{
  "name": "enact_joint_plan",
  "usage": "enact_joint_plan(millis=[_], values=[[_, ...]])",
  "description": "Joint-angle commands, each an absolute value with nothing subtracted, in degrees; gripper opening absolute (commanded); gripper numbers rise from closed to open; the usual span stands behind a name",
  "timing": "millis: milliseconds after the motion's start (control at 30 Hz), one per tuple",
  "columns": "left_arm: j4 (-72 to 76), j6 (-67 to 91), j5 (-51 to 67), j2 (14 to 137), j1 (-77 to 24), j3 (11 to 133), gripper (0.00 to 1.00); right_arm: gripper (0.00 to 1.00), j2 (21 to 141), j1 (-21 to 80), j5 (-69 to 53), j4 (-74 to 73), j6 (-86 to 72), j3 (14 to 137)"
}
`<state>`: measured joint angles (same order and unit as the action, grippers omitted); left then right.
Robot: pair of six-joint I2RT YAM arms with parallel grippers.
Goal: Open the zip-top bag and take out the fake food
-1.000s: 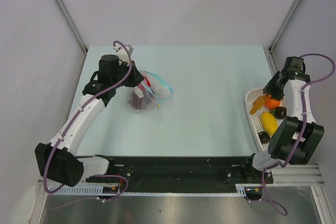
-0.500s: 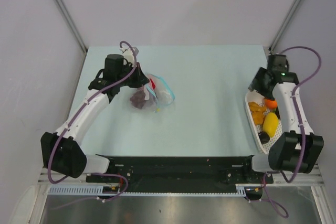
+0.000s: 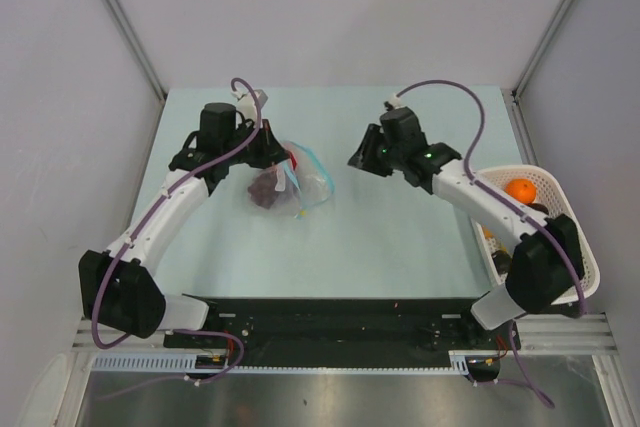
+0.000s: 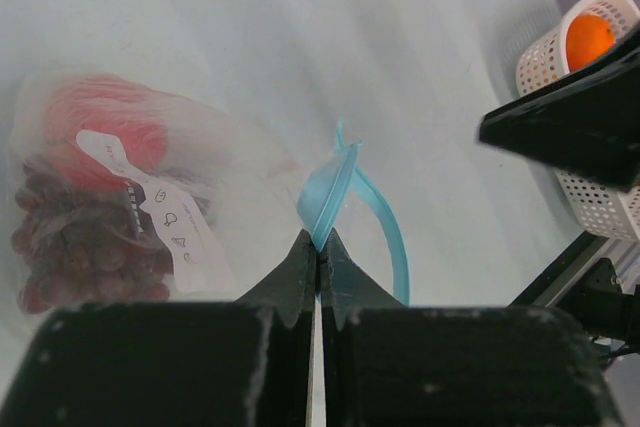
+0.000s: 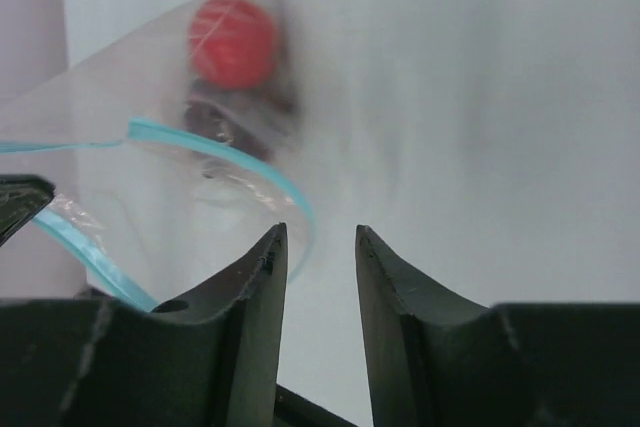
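Note:
The zip-top bag (image 3: 297,180) lies left of the table's middle, its mouth open with the teal zip strip (image 3: 312,162) looped. A red ball (image 3: 290,159) and dark purple pieces (image 3: 265,188) are inside it. My left gripper (image 3: 281,161) is shut on the teal strip (image 4: 325,202) at the bag's edge; the red ball (image 4: 100,117) and purple pieces (image 4: 80,257) show through the plastic. My right gripper (image 3: 358,159) is open and empty just right of the bag's mouth; its jaws (image 5: 320,237) face the strip (image 5: 250,162) and the red ball (image 5: 232,42).
A white perforated basket (image 3: 585,257) stands at the right edge, holding an orange ball (image 3: 521,190) and other toy pieces partly hidden by the right arm. It also shows in the left wrist view (image 4: 590,187). A white label (image 4: 150,212) is on the bag.
My right arm has swung left from over the basket to the bag's mouth, still open. The basket stands where it was. My left gripper keeps hold of the zip strip.

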<state>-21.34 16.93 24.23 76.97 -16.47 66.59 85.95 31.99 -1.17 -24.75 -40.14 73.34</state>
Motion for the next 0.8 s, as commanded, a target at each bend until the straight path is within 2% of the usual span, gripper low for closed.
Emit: enact_joint_plan(millis=[0, 33, 133, 500, 667, 767], values=[[-18.2, 18.8, 27.24, 75.94, -16.26, 67.5, 0.0, 0.35, 91.13, 36.9, -5.0, -8.91, -45.26, 75.76], [-17.58, 19.33, 27.25, 75.76, -16.26, 67.15, 0.01, 0.31, 92.88, 37.35, -5.62, -7.31, -45.35, 75.85], [-15.65, 22.58, 27.6, 74.97, -16.52, 65.4, 0.0, 0.28, 95.26, 38.93, -6.76, -3.09, -45.0, 76.38], [-16.7, 26.8, 25.66, 74.71, -17.84, 63.72, 0.0, 0.27, 105.11, 44.03, -7.3, 4.47, -45.09, 76.64], [-17.31, 28.48, 26.46, 76.2, -18.63, 63.72, 0.0, 0.31, 109.06, 44.47, -7.38, 6.15, -45.7, 76.73], [-18.28, 27.78, 25.84, 76.81, -18.98, 64.25, 0.0, 0.38, 111.35, 44.56, -6.69, 6.34, -46.32, 78.21]])
